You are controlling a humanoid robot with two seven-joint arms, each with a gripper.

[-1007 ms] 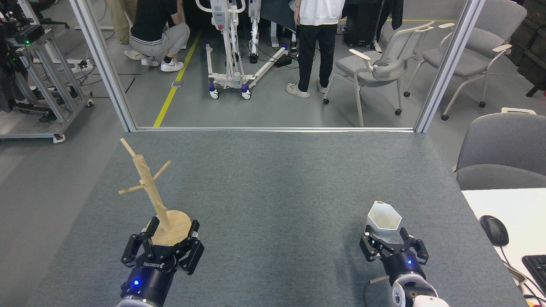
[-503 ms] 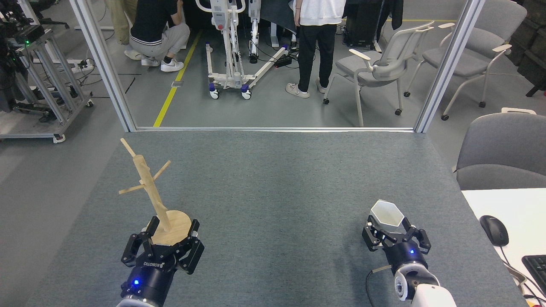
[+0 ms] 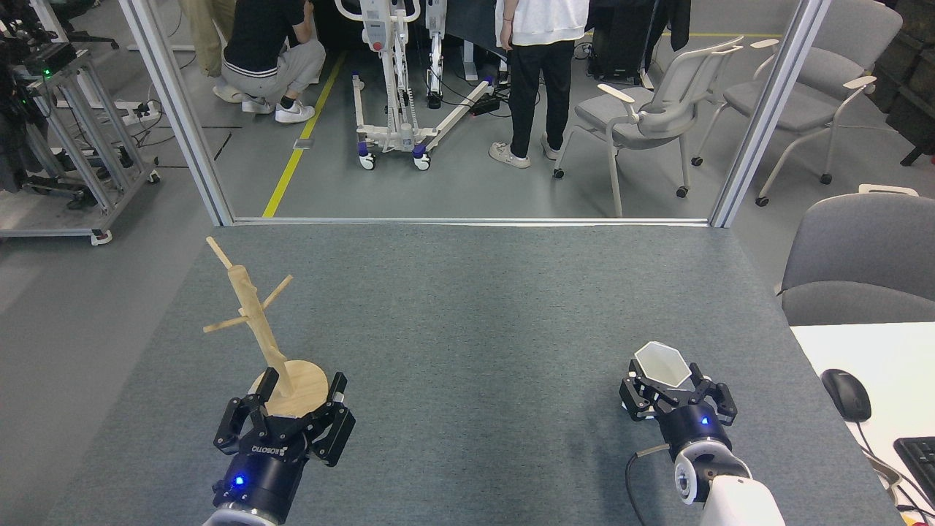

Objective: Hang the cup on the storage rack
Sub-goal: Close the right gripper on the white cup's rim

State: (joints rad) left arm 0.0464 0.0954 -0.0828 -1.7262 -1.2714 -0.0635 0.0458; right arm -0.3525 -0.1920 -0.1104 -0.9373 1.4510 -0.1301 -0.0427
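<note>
The white faceted cup (image 3: 662,363) stands upright on the grey mat at the near right, its hexagonal rim facing up and its handle hidden. My right gripper (image 3: 673,389) holds the cup's lower body, a finger on each side. The light wooden storage rack (image 3: 252,310) stands at the near left, its post leaning left with thin pegs sticking out. My left gripper (image 3: 302,381) is open, its fingers (image 3: 267,380) well above the height of the rack's round base (image 3: 307,371).
A white desk (image 3: 869,351) with a black mouse (image 3: 846,394) and a keyboard corner adjoins the mat's right edge. A grey chair (image 3: 862,256) stands behind it. People and chairs are beyond the metal frame at the far side.
The cup went from tilted toward me to upright and sits lower in the right gripper. My left gripper moved slightly forward, its fingers still well above the height of the rack's base.
</note>
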